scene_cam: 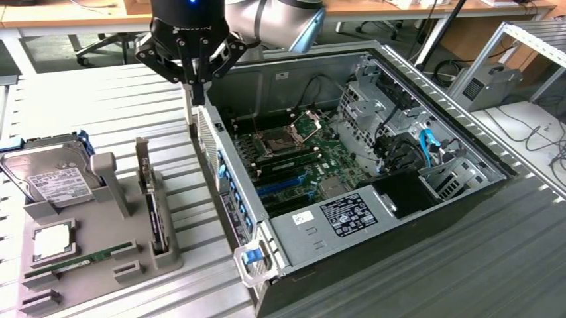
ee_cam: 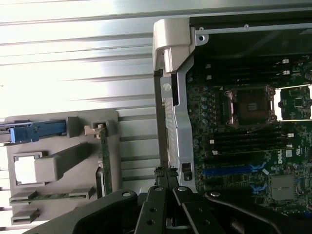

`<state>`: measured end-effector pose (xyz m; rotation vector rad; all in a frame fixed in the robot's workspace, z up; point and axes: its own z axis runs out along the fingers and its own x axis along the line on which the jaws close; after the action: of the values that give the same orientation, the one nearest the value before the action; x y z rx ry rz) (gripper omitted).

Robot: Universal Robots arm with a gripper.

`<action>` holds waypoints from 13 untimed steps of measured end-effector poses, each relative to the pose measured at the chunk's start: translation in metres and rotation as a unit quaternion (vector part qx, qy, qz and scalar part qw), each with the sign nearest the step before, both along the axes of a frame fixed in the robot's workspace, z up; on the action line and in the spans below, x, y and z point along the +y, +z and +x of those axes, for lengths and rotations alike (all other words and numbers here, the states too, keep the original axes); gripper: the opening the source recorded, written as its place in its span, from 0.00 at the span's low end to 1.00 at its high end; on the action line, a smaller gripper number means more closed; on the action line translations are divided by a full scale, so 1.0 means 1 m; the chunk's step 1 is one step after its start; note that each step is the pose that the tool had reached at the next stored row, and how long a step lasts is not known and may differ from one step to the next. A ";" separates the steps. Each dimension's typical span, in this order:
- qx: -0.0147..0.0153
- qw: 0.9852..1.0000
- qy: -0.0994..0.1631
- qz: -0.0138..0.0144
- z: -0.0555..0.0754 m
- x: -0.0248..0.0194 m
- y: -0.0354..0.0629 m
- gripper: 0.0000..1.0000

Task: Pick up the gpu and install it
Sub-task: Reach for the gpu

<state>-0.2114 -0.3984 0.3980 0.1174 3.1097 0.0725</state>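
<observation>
End effector (scene_cam: 197,93) clenched, empty, over PC case (scene_cam: 305,233) edge; we see gpu (scene_cam: 152,195) toward exterior view's left, long axis parallel w/ that edge.

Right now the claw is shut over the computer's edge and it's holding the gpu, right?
Not quite. The claw is shut over the computer's edge, but it holds nothing. The gpu stands upright in the grey holder beside the computer. The exterior view shows this.
</observation>
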 end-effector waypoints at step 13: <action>0.000 1.000 0.000 0.000 -0.006 0.0000 -0.0001 0.11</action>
<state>-0.2174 -0.3984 0.3980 0.1174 3.1096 0.0722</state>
